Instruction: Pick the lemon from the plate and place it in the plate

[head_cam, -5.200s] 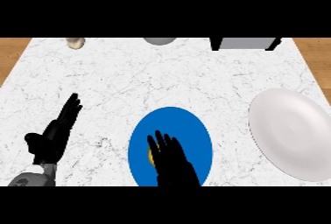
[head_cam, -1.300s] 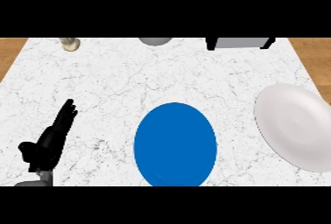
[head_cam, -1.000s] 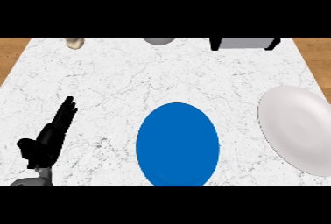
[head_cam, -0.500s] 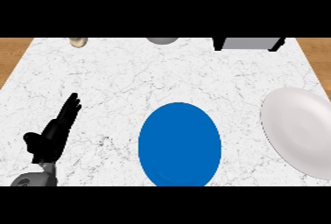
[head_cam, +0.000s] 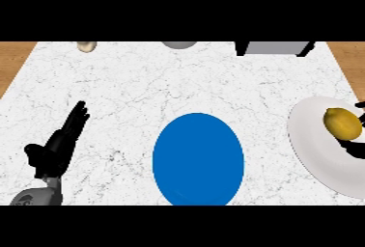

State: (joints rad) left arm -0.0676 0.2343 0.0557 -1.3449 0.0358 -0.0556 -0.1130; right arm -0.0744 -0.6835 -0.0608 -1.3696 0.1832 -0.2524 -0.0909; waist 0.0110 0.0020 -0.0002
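- Now the lemon (head_cam: 343,122) sits over the white plate (head_cam: 321,159), the right hand (head_cam: 354,148) curled beneath it.
- Left hand (head_cam: 58,147) rests flat, fingers straight, beside the blue plate (head_cam: 198,159).

Lemon (head_cam: 343,122) now over white plate (head_cam: 317,154) (right robot hand (head_cam: 357,144) reappeared), blue plate (head_cam: 198,159) bare

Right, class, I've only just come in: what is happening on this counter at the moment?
The robot's right hand, seen only partly at the right edge, has the lemon over the white plate. Whether it is gripped or already set down cannot be told. The blue plate in the middle has nothing on it. The left hand rests open at the lower left, holding nothing.
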